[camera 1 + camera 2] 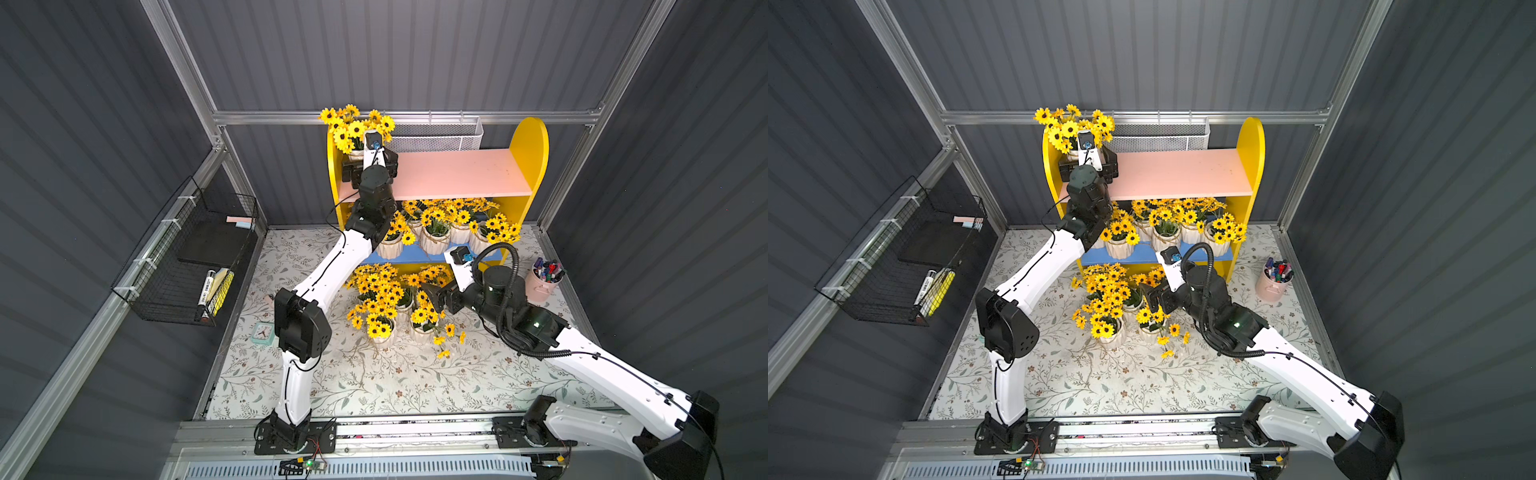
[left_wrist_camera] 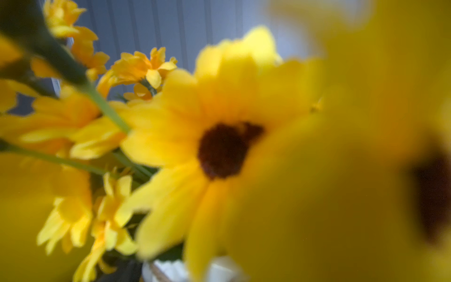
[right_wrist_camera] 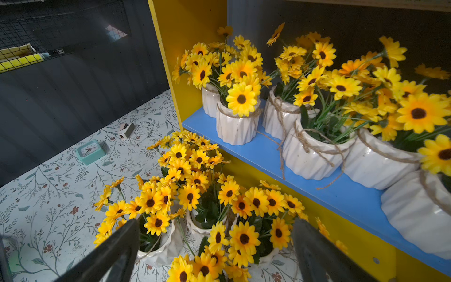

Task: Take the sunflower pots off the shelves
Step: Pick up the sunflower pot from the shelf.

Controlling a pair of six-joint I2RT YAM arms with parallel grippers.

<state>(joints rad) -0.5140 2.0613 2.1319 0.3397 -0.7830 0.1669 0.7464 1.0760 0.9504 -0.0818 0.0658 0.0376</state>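
The shelves [image 1: 530,153] have a pink upper board [image 1: 457,174] and a blue lower board [image 3: 317,180]. One sunflower pot [image 1: 356,155] stands at the upper board's left end. My left gripper [image 1: 362,163] is right against it, its jaws hidden; in the left wrist view blurred petals fill the frame above a bit of white pot [image 2: 170,271]. Several sunflower pots [image 3: 235,127] line the lower board. Several more [image 1: 384,332] stand on the table in front. My right gripper [image 3: 217,246] hangs open above those, holding nothing.
A black wire basket [image 1: 195,257] hangs on the left wall. A white mesh basket [image 1: 436,135] sits behind the shelves. A pink cup of pens [image 1: 542,284] stands at the right, and a teal clock [image 1: 262,333] at the table's left.
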